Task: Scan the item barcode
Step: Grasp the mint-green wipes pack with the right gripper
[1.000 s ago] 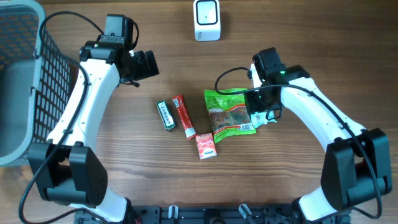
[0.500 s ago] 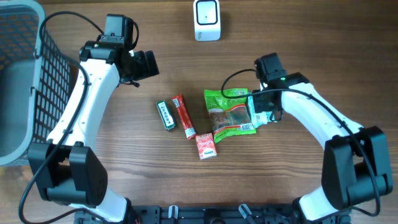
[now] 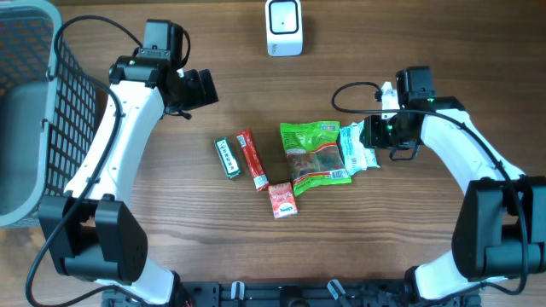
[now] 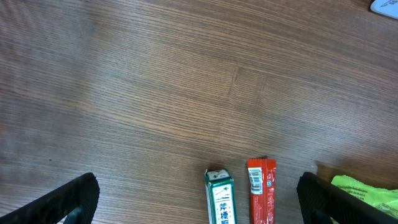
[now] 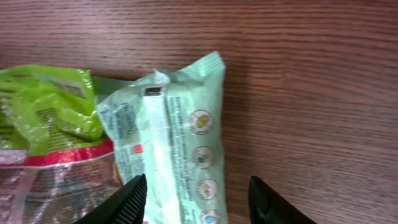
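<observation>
Since the frame a second earlier, the right gripper [image 3: 377, 141] had drawn back to the right, off the pale green packet [image 3: 357, 147] that it had been covering, and its arm had swung outward with it. The goods on the table [image 3: 367, 239] had not shifted. The right jaws stood partly apart and clasped nothing. In the right wrist view the two dark fingertips [image 5: 129, 200] sat to either side of the packet's near end, with bare wood showing between the packet's right edge and the right-hand fingertip. Whether the other fingertip touched the packet's edge could not be told. The packet lay flat, its printed side up, against the right side of the bright green snack bag [image 3: 312, 156], touching or slightly overlapping it. Just below the bag's left corner lay a small red sachet [image 3: 282, 199]. Left of the bag, a red stick pack [image 3: 249, 158] and a green gum pack [image 3: 226, 158] lay side by side, near each other but apart. The white scanner [image 3: 283, 27] stood at the top centre, well apart from the packet. The left gripper [image 3: 198, 88] hung fully spread and empty over bare wood, up and left of the gum pack, unchanged. A grey mesh basket [image 3: 81, 102] occupied the far left edge.
</observation>
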You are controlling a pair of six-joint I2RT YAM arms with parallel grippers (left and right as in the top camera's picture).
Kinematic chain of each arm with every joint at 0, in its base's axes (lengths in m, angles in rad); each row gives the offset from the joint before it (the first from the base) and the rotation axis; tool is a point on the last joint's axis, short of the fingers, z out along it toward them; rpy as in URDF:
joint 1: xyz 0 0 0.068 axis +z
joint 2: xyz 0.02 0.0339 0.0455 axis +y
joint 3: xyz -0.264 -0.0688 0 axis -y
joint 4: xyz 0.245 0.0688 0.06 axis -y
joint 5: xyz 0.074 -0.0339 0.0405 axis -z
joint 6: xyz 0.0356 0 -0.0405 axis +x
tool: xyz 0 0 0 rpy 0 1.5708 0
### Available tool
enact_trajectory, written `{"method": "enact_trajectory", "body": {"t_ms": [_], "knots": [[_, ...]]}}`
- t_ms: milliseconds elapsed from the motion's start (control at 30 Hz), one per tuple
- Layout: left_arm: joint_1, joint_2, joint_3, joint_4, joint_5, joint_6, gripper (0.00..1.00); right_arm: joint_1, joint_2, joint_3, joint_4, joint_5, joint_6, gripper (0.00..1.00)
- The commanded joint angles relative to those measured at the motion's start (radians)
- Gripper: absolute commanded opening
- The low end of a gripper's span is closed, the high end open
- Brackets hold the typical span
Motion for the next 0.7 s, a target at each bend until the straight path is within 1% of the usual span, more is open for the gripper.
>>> {"method": "enact_trajectory", "body": {"t_ms": [0,100,267,333,367,400,433,533,600,667], "knots": [[0.001,0.006,-0.007,0.002,-0.014,0.005,1.00,0.000,0.032,-0.012,0.018,-0.052,-0.029,0.53],[0.001,0.006,-0.007,0.002,-0.013,0.005,1.00,0.000,0.071,-0.012,0.027,-0.048,-0.038,0.47],[0.001,0.006,-0.007,0.002,-0.013,0.005,1.00,0.000,0.159,-0.012,0.034,-0.048,-0.035,0.45],[0.001,0.006,-0.007,0.002,-0.013,0.005,1.00,0.000,0.185,-0.012,0.027,-0.048,-0.036,0.41],[0.001,0.006,-0.007,0.002,-0.013,0.005,1.00,0.000,0.196,-0.012,0.027,-0.048,-0.036,0.35],[0.001,0.006,-0.007,0.002,-0.014,0.005,1.00,0.000,0.198,-0.012,0.027,-0.048,-0.036,0.23],[0.001,0.006,-0.007,0.002,-0.013,0.005,1.00,-0.001,0.190,-0.009,0.025,-0.051,-0.036,0.15],[0.001,0.006,-0.007,0.002,-0.013,0.005,1.00,-0.013,0.149,0.016,-0.014,-0.052,-0.040,0.06],[0.001,0.006,-0.007,0.002,-0.013,0.005,1.00,-0.032,0.072,0.046,-0.062,-0.057,-0.043,0.04],[0.001,0.006,-0.007,0.002,-0.013,0.005,1.00,-0.041,-0.003,0.050,-0.080,-0.109,-0.072,0.04]]}}
